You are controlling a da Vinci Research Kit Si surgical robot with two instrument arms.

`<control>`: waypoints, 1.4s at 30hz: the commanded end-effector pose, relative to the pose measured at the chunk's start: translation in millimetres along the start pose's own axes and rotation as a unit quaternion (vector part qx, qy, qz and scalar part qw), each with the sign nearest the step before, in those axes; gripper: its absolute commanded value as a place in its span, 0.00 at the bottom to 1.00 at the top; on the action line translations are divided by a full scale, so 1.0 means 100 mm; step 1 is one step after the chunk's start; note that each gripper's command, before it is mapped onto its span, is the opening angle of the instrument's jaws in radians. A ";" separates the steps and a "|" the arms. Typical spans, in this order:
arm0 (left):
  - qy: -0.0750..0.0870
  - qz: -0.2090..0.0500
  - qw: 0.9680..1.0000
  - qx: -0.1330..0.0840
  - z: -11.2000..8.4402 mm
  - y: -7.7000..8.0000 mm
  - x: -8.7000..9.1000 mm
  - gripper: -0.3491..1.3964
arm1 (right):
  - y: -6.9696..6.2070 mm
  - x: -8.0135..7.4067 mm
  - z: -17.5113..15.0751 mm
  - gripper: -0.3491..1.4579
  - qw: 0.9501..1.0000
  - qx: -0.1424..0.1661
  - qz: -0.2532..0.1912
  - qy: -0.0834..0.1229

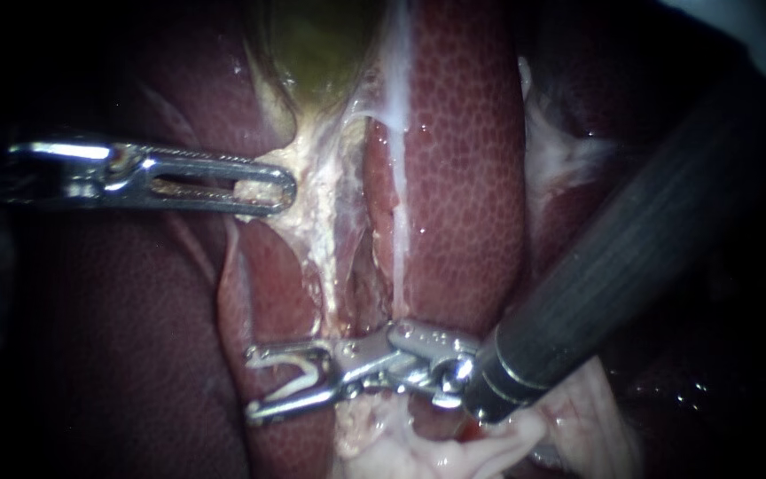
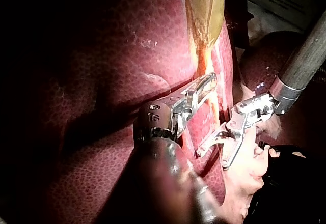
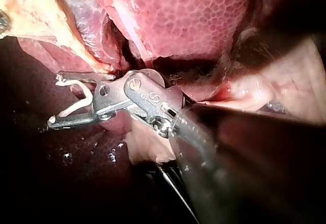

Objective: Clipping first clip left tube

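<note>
My left instrument (image 1: 278, 189) comes in from the left, its slotted jaws shut on pale tissue (image 1: 308, 168) just below the greenish gallbladder (image 1: 321, 44). From there a pale yellowish strand, the left tube (image 1: 334, 266), runs down beside a thin white strand (image 1: 398, 231). My right instrument (image 1: 250, 383) reaches in from the upper right, its jaws wide apart around a white clip (image 1: 299, 386) seated in them. They lie at the left tube's lower end and point left; only the clip and dark liver show in the gap. The right wrist view shows the clip (image 3: 84, 99) touching both jaws (image 3: 53, 99).
Red mottled liver (image 1: 463, 177) lies on both sides of the dissected groove. Loose pale pink tissue (image 1: 436, 452) bunches below the right instrument's wrist. Its dark shaft (image 1: 631, 248) crosses the right of the endoscope view.
</note>
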 end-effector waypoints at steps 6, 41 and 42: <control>0.000 0.000 1.000 0.000 0.000 0.000 0.000 0.00 | 0.000 0.000 0.000 0.52 1.000 0.000 0.000 0.000; 0.000 0.000 1.000 0.001 -0.003 0.001 0.001 0.00 | -0.042 0.032 -0.113 0.52 1.000 0.009 -0.004 -0.001; 0.000 0.000 1.000 0.001 -0.003 0.001 0.001 0.00 | -0.043 0.035 -0.118 0.52 1.000 0.008 -0.006 0.000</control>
